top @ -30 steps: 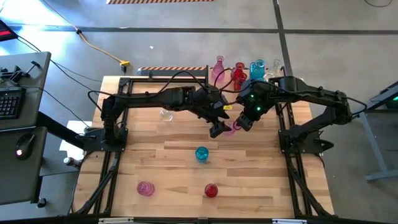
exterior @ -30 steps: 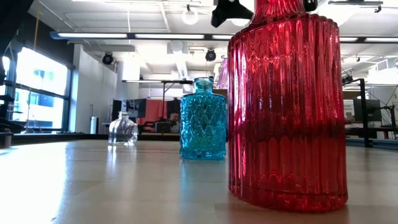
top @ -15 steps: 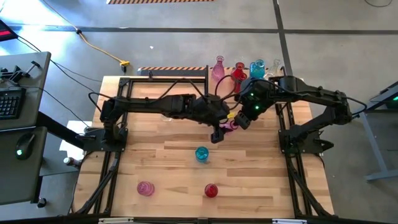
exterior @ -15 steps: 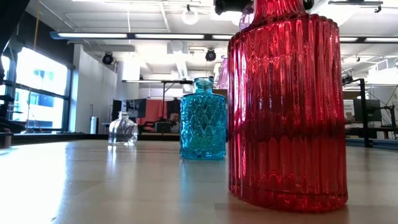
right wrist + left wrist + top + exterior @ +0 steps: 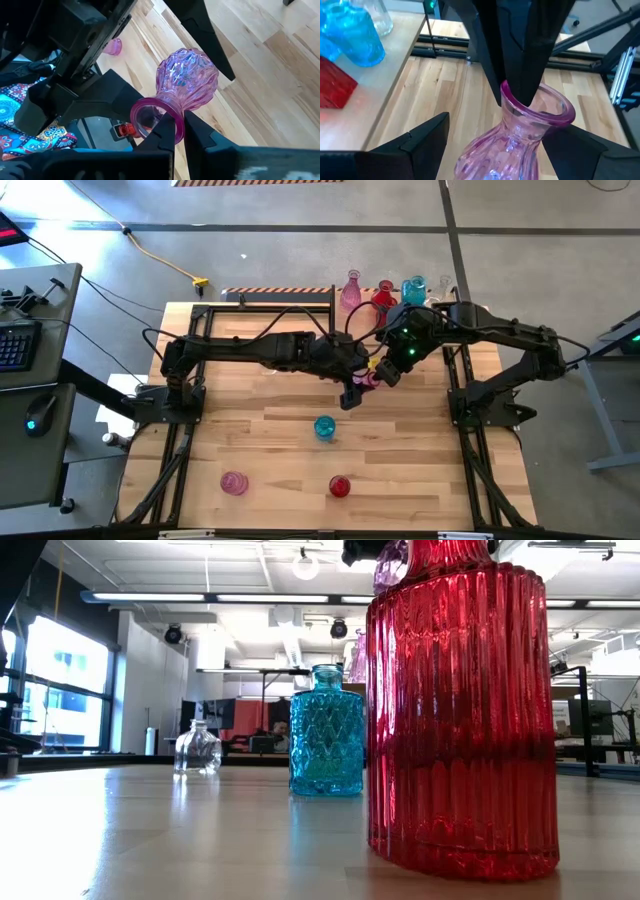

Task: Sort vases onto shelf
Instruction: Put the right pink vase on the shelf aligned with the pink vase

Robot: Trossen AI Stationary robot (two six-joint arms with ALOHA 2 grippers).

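A ribbed pink vase [image 5: 367, 380] hangs in the air over the table's middle, tilted, its flared mouth [image 5: 555, 102] up. My right gripper [image 5: 179, 131] is shut on its rim. My left gripper [image 5: 495, 150] is open, one finger [image 5: 420, 145] on each side of the vase's belly [image 5: 495, 155]; I cannot tell whether they touch it. The pale shelf [image 5: 380, 87] lies at the table's far edge and bears pink [image 5: 351, 288], red [image 5: 384, 296], turquoise [image 5: 412, 288] and clear [image 5: 441, 286] vases. My right gripper holds the pink vase by the rim of its mouth [image 5: 169, 114], one finger inside the neck and one outside. The fingers [image 5: 520, 60] come from above, pointing down. The vase is lifted clear of the table and hangs tilted below them.
On the tabletop stand a turquoise bottle [image 5: 324, 427], a small pink vase [image 5: 234, 482] and a red ribbed vase [image 5: 340, 486] toward the near edge. A clear bottle [image 5: 197, 748] stands farther back. Black frame bars [image 5: 185, 440] run along both sides.
My left arm has turned its gripper a little, almost on the spot. My right gripper has carried the pink vase a little toward the far edge and upward; the vase now shows at the low view's top edge.
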